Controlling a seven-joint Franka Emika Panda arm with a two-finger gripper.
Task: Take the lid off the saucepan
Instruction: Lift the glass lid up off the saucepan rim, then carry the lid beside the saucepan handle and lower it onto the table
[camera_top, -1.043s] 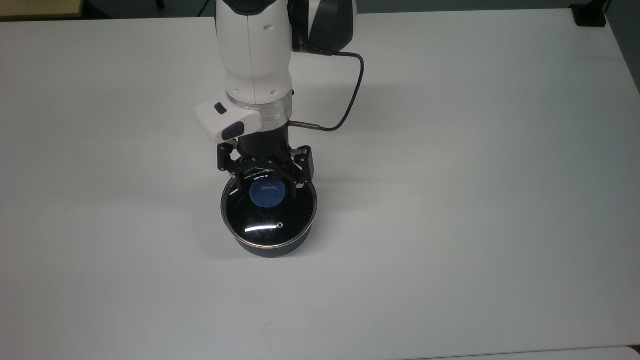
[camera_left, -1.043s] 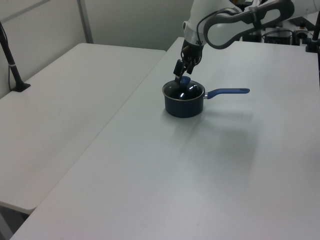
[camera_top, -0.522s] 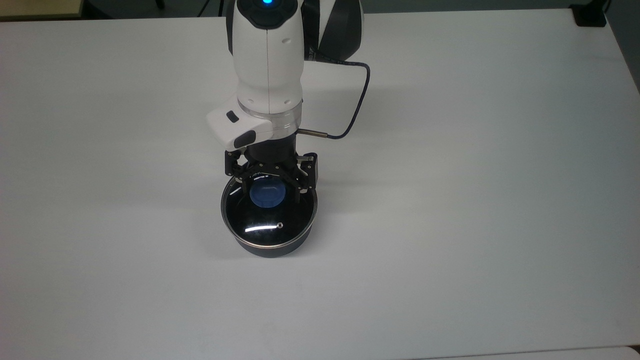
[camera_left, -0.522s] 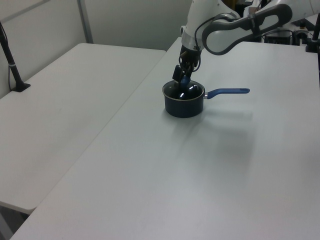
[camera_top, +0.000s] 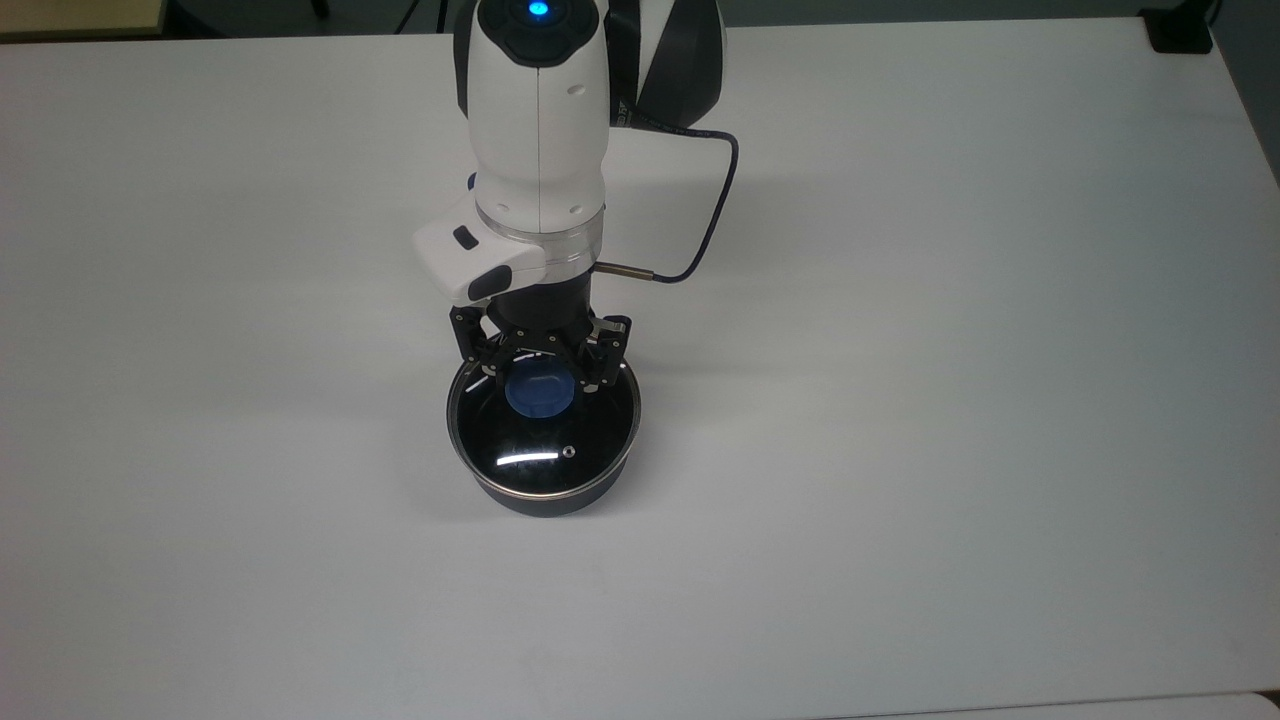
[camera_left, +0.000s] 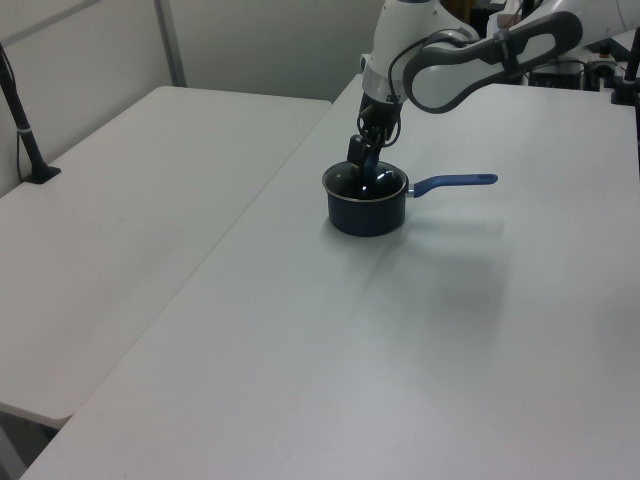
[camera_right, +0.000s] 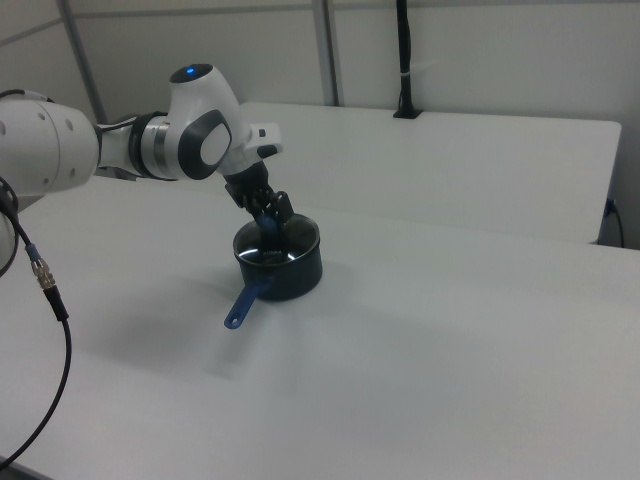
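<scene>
A: Lid (camera_top: 543, 440) sits flat on the saucepan (camera_top: 545, 495), near the middle of the white table (camera_top: 950, 400). Glass disc, metal rim seated all round, small vent toward the top view's bottom. No gap at the rim that I can make out.

B: Knob?

A: Blue knob (camera_top: 540, 393) at centre, with the gripper (camera_top: 541, 385) straddling it. The fingers (camera_top: 493, 370) come in from either side and are drawn close against the knob; I judge them pinching it, though actual contact is hard to confirm. In the left view the gripper (camera_left: 365, 160) sits low on the lid.

B: Pan handle?

A: Long blue handle (camera_left: 455, 182) points to the left view's right, well apart from the arm (camera_top: 540, 150).

B: Step in hand?

A: Grasp on the knob, lift not yet done.

B: Next move?

A: A straight vertical pull, I'd say, firm enough that the knob doesn't slip. The pan is light and unheld, so it may drag if the lid sticks.
</scene>
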